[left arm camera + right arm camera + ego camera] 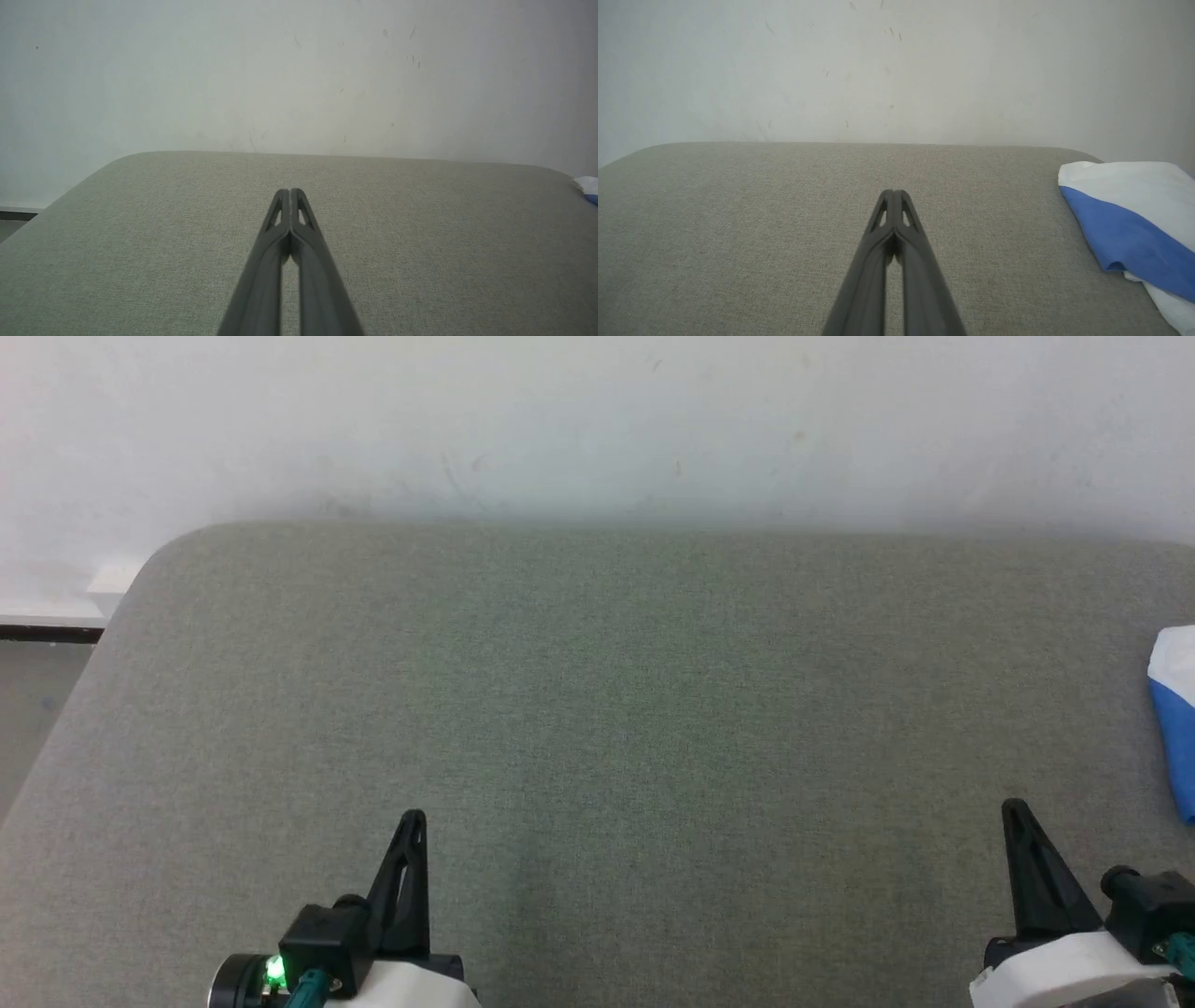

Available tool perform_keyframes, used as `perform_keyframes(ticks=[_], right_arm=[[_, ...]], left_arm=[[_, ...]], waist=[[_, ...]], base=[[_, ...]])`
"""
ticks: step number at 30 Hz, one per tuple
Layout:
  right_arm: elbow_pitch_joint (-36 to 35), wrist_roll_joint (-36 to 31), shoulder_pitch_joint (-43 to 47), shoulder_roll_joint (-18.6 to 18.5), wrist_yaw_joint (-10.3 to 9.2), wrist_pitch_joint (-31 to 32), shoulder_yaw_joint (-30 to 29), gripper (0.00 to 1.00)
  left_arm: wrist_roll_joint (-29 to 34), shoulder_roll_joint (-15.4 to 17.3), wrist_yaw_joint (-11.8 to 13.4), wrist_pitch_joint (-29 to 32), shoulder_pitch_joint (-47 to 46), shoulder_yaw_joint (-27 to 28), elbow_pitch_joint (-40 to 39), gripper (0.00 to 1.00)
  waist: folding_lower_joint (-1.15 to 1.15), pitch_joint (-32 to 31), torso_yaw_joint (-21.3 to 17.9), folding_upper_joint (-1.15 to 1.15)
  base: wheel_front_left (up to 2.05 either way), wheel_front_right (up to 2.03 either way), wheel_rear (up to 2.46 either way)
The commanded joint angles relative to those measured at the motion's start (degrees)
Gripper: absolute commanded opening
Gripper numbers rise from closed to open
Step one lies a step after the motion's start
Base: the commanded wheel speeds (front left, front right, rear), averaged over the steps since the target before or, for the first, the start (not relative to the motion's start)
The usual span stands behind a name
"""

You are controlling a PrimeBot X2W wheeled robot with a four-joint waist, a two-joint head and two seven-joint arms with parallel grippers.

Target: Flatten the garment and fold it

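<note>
The garment (1178,719), white with a royal-blue band, lies at the right edge of the grey fabric surface (597,728); only a corner of it shows in the head view. The right wrist view shows more of the garment (1134,228), bunched at the right. A small tip of the garment (588,186) peeks in at the far right of the left wrist view. My left gripper (411,821) sits at the lower left, shut and empty. My right gripper (1015,809) sits at the lower right, shut and empty, left of the garment and apart from it.
A pale wall (597,420) rises behind the surface's far edge. The surface's rounded far-left corner (159,555) drops off toward a floor strip and a white baseboard (47,611). Bare grey fabric spreads between the two grippers.
</note>
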Motion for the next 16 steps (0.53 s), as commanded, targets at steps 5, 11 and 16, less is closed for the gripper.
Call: perform_keyframes(ticks=[5,11,16], right_arm=[[-0.3,-0.7,-1.3,0.1,-0.02,0.6,0.6,0.0],[-0.4,-1.1,-1.6,0.1,-0.02,1.1,1.0,0.0],[-0.5,-1.4,-2.0,0.1,-0.02,1.5,1.4,0.0]], left_arm=[[0.8,-0.4,-0.6,0.8,-1.4,1.0,0.2,0.0],[1.3,-0.5,-1.0,1.5,-1.8,1.6,0.2,0.0],[1.7,-0.6,-1.4,2.1,-2.0,2.1,0.3,0.0]], waist=[[0.0,0.0,-0.2,-0.01],[0.0,0.0,-0.4,-0.01],[0.0,0.0,-0.6,-0.01]], base=[[0.0,0.0,0.0],[0.0,0.0,0.0],[0.0,0.0,0.0]])
